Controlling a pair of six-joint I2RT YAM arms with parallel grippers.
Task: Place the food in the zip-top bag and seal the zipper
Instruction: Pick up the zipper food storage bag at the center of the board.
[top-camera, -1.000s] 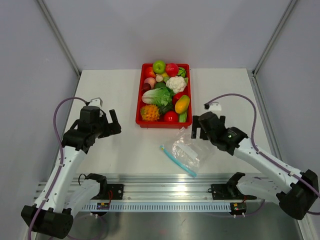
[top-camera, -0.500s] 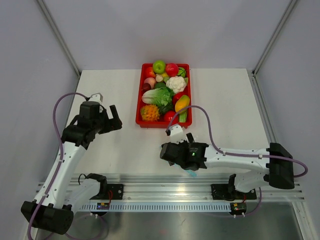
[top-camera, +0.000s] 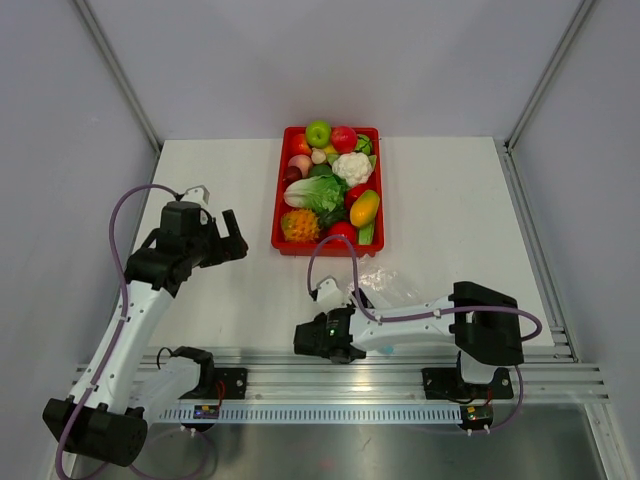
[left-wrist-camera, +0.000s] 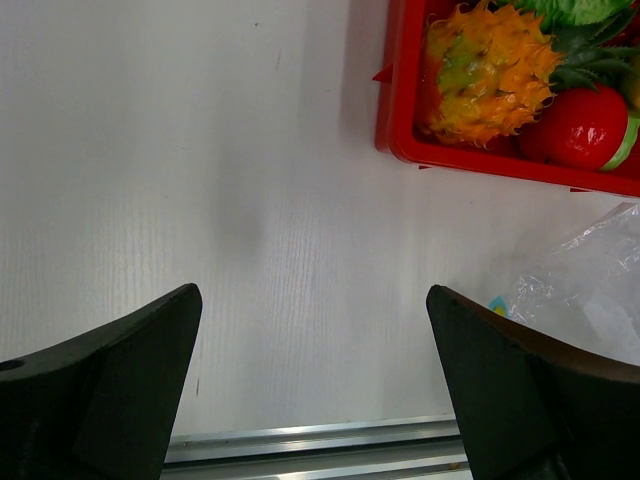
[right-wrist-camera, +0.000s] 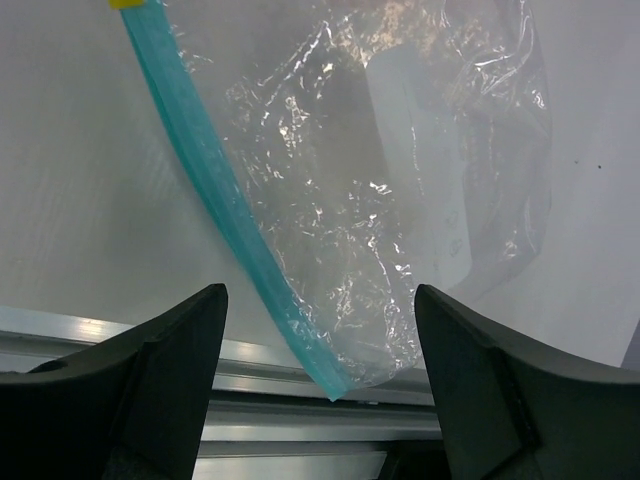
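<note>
The food lies in a red tray: green apple, cauliflower, leafy greens, mango, a spiky orange fruit and a red tomato. The clear zip-top bag lies flat and empty on the table near the front rail; part of it shows in the top view. Its teal zipper runs diagonally. My right gripper hovers open over the bag's near end, also seen from the top. My left gripper is open and empty, left of the tray.
The aluminium front rail runs just beyond the bag's near corner. My right arm lies folded across the front of the table over the bag. The bag's edge shows at the right of the left wrist view.
My right arm swung from the right side across and down over the bag, then further left toward the front rail. The left arm barely moved.
</note>
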